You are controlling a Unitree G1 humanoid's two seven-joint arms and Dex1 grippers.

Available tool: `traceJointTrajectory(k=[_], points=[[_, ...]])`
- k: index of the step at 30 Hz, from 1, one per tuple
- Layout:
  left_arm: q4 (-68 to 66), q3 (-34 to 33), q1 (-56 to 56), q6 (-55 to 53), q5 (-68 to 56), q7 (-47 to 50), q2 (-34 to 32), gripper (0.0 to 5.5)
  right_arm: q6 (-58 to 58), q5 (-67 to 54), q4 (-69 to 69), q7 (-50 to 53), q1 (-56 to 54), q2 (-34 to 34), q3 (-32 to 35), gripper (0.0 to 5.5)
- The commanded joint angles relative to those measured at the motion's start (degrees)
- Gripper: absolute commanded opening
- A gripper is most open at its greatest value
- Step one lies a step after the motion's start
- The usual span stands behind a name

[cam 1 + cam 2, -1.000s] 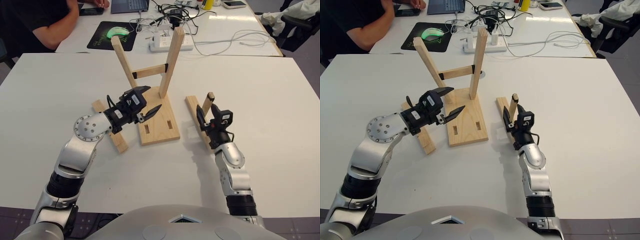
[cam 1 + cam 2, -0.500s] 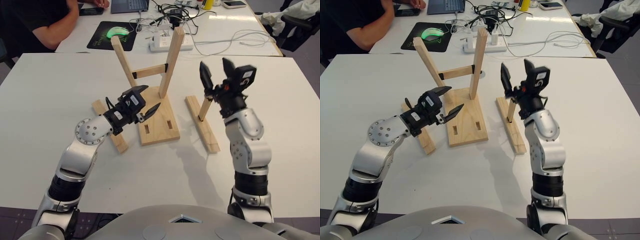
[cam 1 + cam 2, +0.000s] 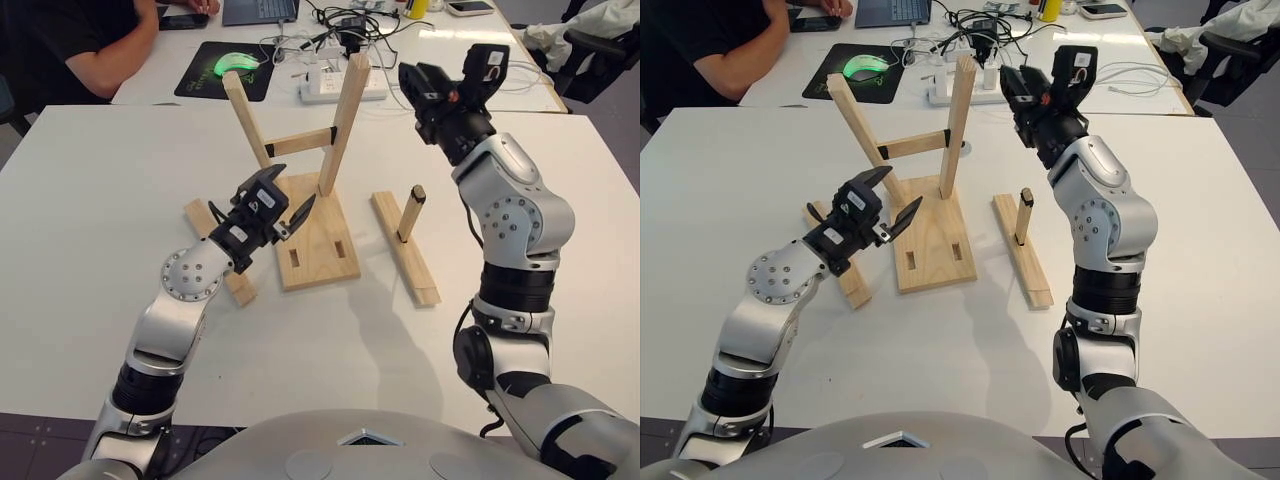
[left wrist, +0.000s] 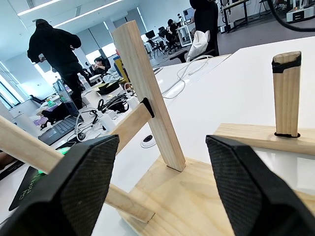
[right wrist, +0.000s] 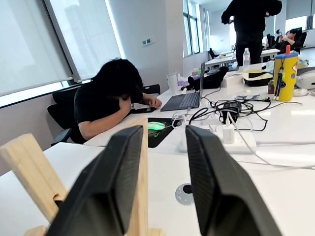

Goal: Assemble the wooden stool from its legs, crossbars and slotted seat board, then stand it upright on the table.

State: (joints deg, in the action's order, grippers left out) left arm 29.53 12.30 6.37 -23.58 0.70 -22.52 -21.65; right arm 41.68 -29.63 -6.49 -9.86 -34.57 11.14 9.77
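Open and empty, the left tool (image 3: 290, 192) hovered at the flat seat board's (image 3: 318, 245) left edge. The right tool (image 3: 445, 75) hung high, right of the only fitted leg frame (image 3: 340, 120), and the right leg piece (image 3: 408, 255) and left leg piece (image 3: 240, 285) lay loose on the desk (image 3: 100, 200), assembly seemingly under half done.

The right gripper (image 3: 425, 85) has let go of the short peg (image 3: 408, 213) on the right-hand leg piece (image 3: 405, 250) and has risen up and away to the far side, now beside the top of the upright leg (image 3: 340, 120). The left gripper (image 3: 290, 188) has edged slightly left and toward the far side, its wrist turned a little.
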Motion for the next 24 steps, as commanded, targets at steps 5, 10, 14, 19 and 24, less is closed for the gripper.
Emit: traceJointTrajectory(k=[5,10,14,19,24], points=[[0.48,-0.45,-1.24,-0.24,1.21,1.56,0.9,3.28,1.35,-0.35,-0.53,-2.02,0.53,0.97,-0.28,0.17],[-0.02,-0.63,-0.87,-0.09,1.13,0.82,0.4,3.28,-1.88,2.26,-3.6,-4.53,7.78,2.42,-2.91,0.05],[-0.2,-1.31,-0.52,-0.06,0.69,-0.02,-0.02,3.28,-4.95,4.11,-4.61,-5.96,12.58,2.97,-4.24,0.05],[-0.52,-1.17,-0.1,-0.04,0.42,-0.95,0.03,3.28,-7.77,5.35,-6.23,-5.76,11.93,2.17,-5.18,0.05],[-1.03,-1.17,0.31,0.22,0.14,-1.81,-0.02,3.28,-8.18,5.59,-8.75,-4.82,9.46,2.02,-5.43,0.05]])
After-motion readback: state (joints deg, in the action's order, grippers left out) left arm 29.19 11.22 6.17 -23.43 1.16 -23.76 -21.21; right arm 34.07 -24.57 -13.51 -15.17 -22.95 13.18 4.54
